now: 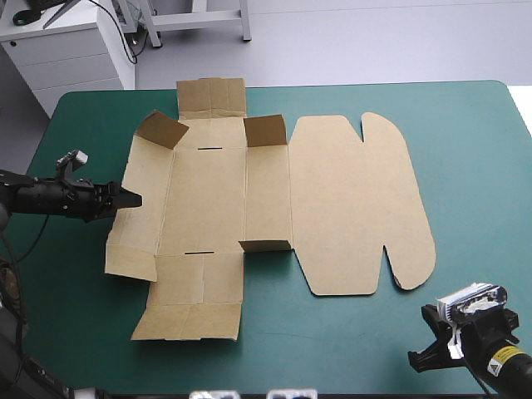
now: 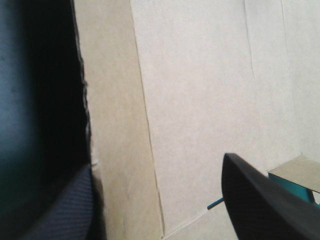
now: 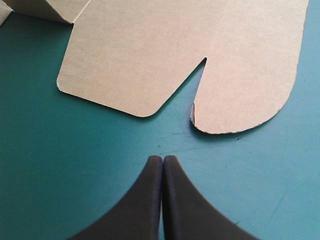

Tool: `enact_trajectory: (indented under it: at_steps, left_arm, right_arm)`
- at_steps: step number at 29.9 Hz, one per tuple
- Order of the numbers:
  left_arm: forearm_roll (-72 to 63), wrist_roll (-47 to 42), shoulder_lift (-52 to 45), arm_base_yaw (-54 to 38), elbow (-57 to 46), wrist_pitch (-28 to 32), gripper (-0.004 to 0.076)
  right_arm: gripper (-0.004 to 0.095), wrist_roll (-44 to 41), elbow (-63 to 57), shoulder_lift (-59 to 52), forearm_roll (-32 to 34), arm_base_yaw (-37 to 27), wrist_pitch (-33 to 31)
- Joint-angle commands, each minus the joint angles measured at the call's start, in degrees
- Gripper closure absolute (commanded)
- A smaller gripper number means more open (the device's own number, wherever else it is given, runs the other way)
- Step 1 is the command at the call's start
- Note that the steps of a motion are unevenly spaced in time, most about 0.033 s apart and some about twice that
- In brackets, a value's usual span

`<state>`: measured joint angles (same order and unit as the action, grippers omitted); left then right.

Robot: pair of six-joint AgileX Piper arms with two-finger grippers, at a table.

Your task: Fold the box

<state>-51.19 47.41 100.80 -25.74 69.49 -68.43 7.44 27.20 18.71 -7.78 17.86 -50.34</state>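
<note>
Box [image 1: 208, 199] mostly flat on the counter [image 1: 474, 150], a few small flaps [image 1: 264, 130] raised. Left hand [image 1: 133, 199] at its nearest edge, fingers [image 2: 265, 200] spread wide apart, brown board between them, gripping nothing. Lid panel [image 1: 357, 208] far from that hand, rounded tabs [image 3: 245, 100] just ahead of the right hand [image 3: 162, 160], pressed fully together, empty, over bare teal-green cover [image 3: 65, 170].

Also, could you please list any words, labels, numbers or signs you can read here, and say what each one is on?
The box: plain brown board, no print in any view.
A yellow sticker on the right arm: dark marks, too small to read.
Nothing else here carries readable text.
</note>
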Motion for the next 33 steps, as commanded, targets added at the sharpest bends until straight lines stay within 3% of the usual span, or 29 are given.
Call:
enact_trajectory:
  at_steps: [1,12,33]
  left_arm:
    - [2.0,-3.9,-2.9,0.2,4.6,-3.5,0.0203]
    - [22.2,-13.9,-2.6,0.1,11.4,-3.5,0.0203]
    - [17.8,-12.5,8.2,0.1,9.8,-5.7,0.0203]
  right_arm:
    - [0.0927,0.1,1.4,0.5,-0.2,0.0,3.7]
    - [0.0927,0.1,1.4,0.5,-0.2,0.0,3.7]
    - [0.0927,0.1,1.4,0.5,-0.2,0.0,3.7]
